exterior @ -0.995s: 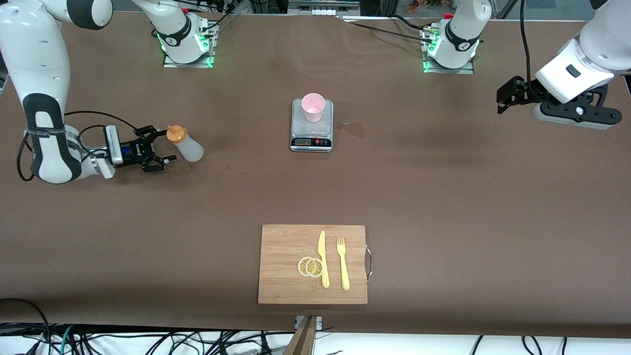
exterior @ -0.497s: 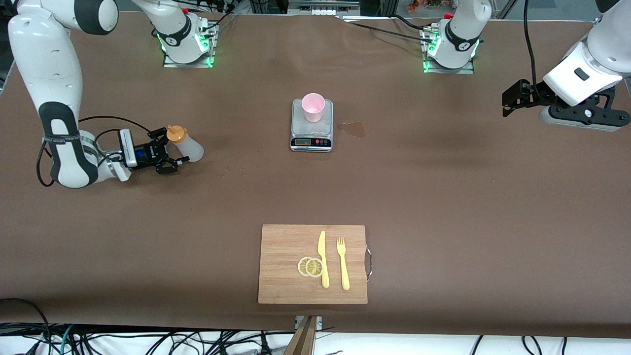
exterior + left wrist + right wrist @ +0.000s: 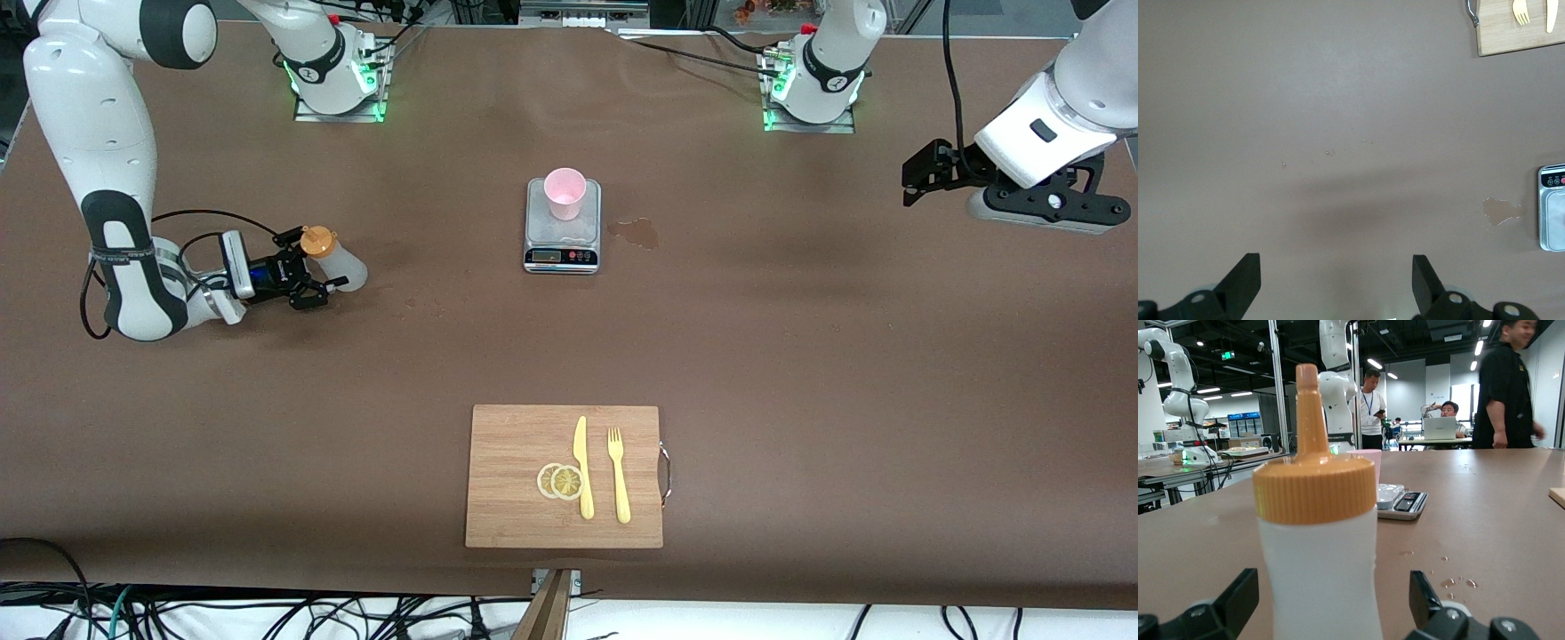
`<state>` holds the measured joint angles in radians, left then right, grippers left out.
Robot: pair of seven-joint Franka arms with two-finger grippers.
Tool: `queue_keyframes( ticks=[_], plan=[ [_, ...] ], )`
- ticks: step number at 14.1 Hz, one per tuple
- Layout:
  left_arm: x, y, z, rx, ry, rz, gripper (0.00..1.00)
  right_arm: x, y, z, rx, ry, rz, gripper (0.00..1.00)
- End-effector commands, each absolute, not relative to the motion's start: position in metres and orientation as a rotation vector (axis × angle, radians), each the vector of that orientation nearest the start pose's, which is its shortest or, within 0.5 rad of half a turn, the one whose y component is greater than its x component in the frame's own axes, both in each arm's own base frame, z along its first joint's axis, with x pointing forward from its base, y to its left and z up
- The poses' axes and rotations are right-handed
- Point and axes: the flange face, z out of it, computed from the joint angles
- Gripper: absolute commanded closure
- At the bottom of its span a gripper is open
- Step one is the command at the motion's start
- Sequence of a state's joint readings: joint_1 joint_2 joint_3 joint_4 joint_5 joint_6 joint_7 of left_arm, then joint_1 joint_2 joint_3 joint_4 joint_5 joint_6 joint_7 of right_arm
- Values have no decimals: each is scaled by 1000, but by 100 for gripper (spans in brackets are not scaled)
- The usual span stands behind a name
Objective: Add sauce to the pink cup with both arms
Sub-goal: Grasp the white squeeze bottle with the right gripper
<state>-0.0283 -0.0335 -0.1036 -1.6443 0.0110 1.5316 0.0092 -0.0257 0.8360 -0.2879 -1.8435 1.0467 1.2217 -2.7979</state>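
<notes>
Sauce (image 3: 336, 263) now sits inside right gripper (image 3: 313, 280).

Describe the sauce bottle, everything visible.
The sauce bottle is a small translucent whitish plastic squeeze bottle with an orange cap and a tapered nozzle. It stands upright on the brown table toward the right arm's end, apart from the scale. The right pincer is open with the bottle between its fingers; contact with them cannot be told. How full it is cannot be told.

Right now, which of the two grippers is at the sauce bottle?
The right gripper, open jaws flanking the sauce bottle low at the right arm's end. The left gripper hangs open over bare table.
</notes>
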Motion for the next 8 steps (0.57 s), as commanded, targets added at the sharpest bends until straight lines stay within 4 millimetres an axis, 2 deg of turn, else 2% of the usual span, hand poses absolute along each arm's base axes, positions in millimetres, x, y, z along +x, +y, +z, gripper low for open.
queue_keyframes(
  ticks=[1, 3, 6, 8],
  plan=[
    [529, -68, 613, -3115, 241, 119, 0, 491, -46, 87, -831, -1483, -1030, 0],
    [530, -68, 612, -3118, 230, 122, 0, 489, -41, 89, -794, -1474, -1052, 0],
    [530, -70, 613, -3119, 230, 117, 0, 476, -37, 81, -781, -1449, -1065, 0],
    [529, -73, 614, -3120, 237, 117, 0, 475, -31, 79, -768, -1437, -1063, 0]
  ],
)
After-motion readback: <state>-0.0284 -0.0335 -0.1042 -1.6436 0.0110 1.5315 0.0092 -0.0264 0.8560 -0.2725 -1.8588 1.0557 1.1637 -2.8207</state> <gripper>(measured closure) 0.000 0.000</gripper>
